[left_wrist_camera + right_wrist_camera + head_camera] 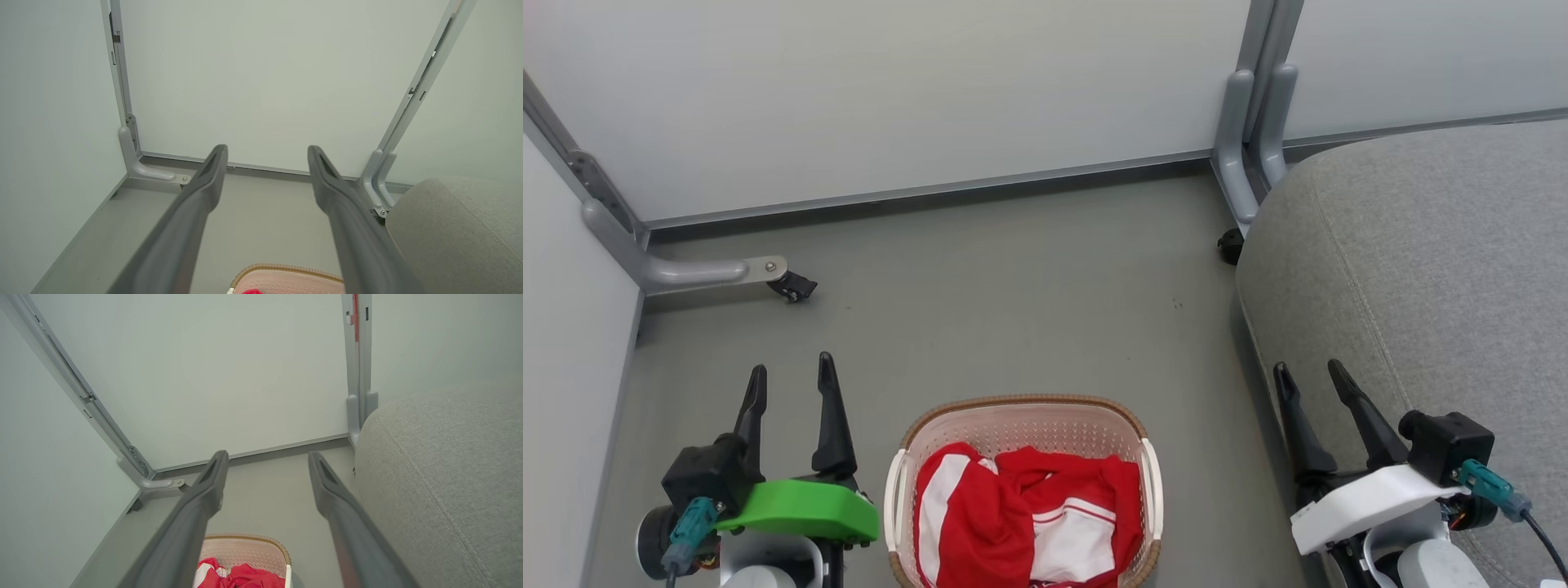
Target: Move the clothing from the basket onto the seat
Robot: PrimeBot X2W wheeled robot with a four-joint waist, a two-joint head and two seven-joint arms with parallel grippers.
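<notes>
right of my right gripper (1308,366) is the grey seat (1421,261). between that gripper and my left gripper (792,365) sits the basket (1021,406), holding the soft, light clothing (996,523). both grippers are wide open and empty. i'd pinch a top fold.

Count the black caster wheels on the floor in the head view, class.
2. The left caster wheel sits at the tip of the grey partition foot; the right caster wheel sits beside the seat. Others may be hidden behind the seat.
</notes>
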